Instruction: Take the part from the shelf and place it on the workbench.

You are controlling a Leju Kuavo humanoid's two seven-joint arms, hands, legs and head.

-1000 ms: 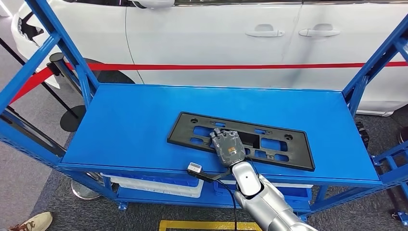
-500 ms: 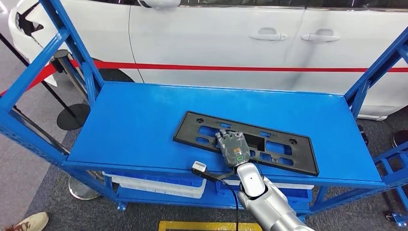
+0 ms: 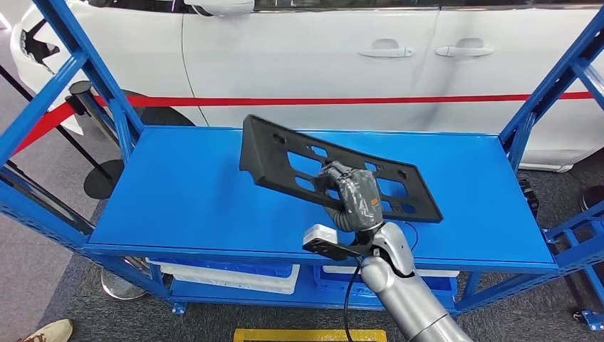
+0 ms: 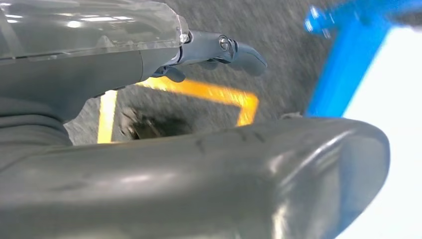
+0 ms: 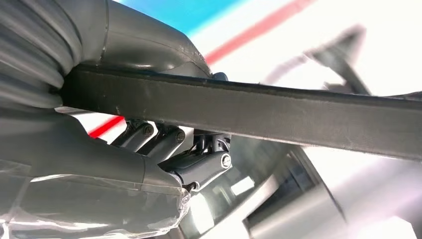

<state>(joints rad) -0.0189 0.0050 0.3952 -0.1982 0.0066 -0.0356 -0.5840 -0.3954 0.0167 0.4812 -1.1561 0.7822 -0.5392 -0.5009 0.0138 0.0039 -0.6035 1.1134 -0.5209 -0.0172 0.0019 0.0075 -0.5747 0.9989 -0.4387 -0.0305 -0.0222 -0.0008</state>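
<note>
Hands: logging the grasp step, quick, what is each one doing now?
Left hand: holds nothing; open or shut cannot be told.
Right hand: holding the black part, lifted and tilted above the shelf.

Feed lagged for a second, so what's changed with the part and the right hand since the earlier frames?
The right hand, which lay on the flat part a second ago, now grips its near edge and has lifted it off the shelf; the part is tilted, its left end raised. The right wrist view shows the edge clamped between thumb and fingers. The shelf and the car are as before.
</note>
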